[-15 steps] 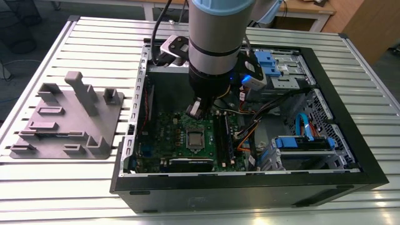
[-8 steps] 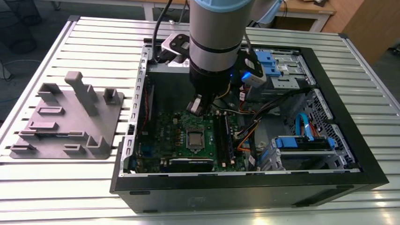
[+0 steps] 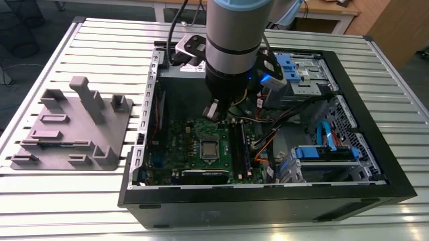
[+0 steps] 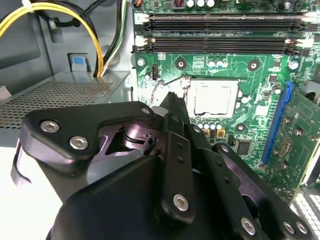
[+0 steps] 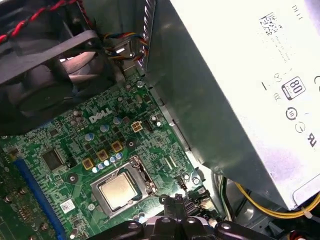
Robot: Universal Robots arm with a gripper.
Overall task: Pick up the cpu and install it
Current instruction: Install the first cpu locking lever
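cpu [image 3: 210,148] sits flat in the socket [image 5: 134,176] on the motherboard [image 3: 194,131], inside the open pc case [image 3: 375,165]. In both wrist views its silver top [image 4: 215,97] shows framed by the metal socket frame, level with it

gripper [image 3: 212,111] hangs over the board just beside the socket, tips above the board on the side toward the psu [image 5: 235,90], apart from the cpu. Nothing between the fingers [image 4: 175,107]; they look closed together in the second wrist view, holding nothing

2 ram slots [image 4: 220,32] run along one side of the socket, blue pcie slot [image 4: 277,125] on another side. Fan [image 5: 45,75] sits at the board edge. Yellow cables [image 4: 95,40] run by the psu grille

grey plastic tray [image 3: 74,130] with upright posts lies on the slatted table [image 3: 67,201] at the exterior view's left, well apart from the case
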